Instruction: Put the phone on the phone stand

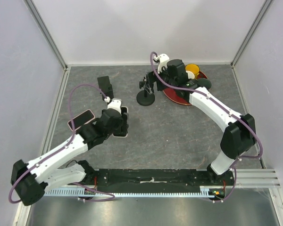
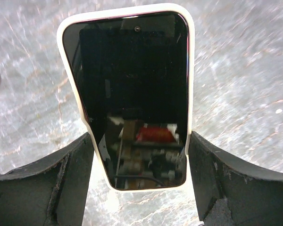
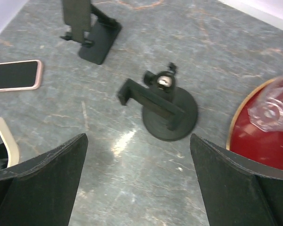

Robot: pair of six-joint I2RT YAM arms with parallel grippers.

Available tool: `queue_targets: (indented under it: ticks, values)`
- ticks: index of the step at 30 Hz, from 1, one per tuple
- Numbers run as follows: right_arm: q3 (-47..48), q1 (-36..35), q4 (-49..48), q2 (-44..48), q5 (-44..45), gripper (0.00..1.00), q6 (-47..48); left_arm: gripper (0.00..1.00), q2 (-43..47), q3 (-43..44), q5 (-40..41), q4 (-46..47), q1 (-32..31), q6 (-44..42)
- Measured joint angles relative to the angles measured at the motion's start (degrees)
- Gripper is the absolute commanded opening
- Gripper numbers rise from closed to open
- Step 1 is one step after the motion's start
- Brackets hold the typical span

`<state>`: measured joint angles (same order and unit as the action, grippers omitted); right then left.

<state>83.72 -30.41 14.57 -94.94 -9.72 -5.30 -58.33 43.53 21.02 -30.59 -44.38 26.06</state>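
Note:
A phone in a white case point(image 2: 132, 70) lies screen up between my left fingers point(image 2: 70, 174), which press on both its long edges. My left gripper point(image 2: 140, 137) is shut on it low over the grey table; in the top view the gripper point(image 1: 122, 121) is left of centre. A round-based black phone stand point(image 3: 170, 113) with a tilted cradle stands mid-table point(image 1: 145, 99). My right gripper point(image 3: 137, 139) is open and empty, hovering just near of that stand point(image 1: 150, 84). The white phone's corner shows in the right wrist view point(image 3: 4, 136).
A folding black stand point(image 1: 104, 86) stands at the back left. A second phone in a pink case point(image 1: 81, 119) lies flat to the left. A red plate point(image 1: 177, 96) with a yellow cup point(image 1: 192, 70) sits right of the round stand. Walls enclose the table.

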Motion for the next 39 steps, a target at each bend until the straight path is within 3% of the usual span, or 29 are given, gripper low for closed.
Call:
queue_targets:
  ticks: [7, 21, 27, 31, 33, 37, 39]
  values:
    - [4.76, -4.7, 0.09, -3.54, -7.23, 0.95, -2.84, 0.02, 8.92, -0.39, 1.14, 6.82, 0.0, -5.44]
    - [10.97, -12.59, -2.64, -6.67, -16.76, 0.83, -13.42, 0.02, 10.95, 1.81, 2.73, 8.52, 0.0, -16.09]
    - [13.68, -14.82, -2.43, -8.83, -18.08, 0.61, -13.88, 0.02, 13.35, 1.97, 3.32, 9.66, 0.0, -18.91]
    - [14.12, -15.21, -1.11, -9.2, -17.73, 0.33, -13.35, 0.02, 13.42, 2.08, 4.98, 9.73, 0.0, -19.69]
    - [14.64, -15.37, -0.5, -9.33, -17.9, 0.27, -13.46, 0.02, 13.35, 2.1, 5.6, 9.7, 0.0, -19.82]
    - [16.04, -15.85, -0.26, -9.77, -19.26, 0.0, -13.14, 0.02, 12.46, 2.6, 6.62, 9.57, 0.07, -20.04]
    - [16.52, -16.02, -0.2, -9.99, -19.17, 0.0, -12.02, 0.02, 12.31, 2.86, 7.19, 9.4, 0.07, -20.06]
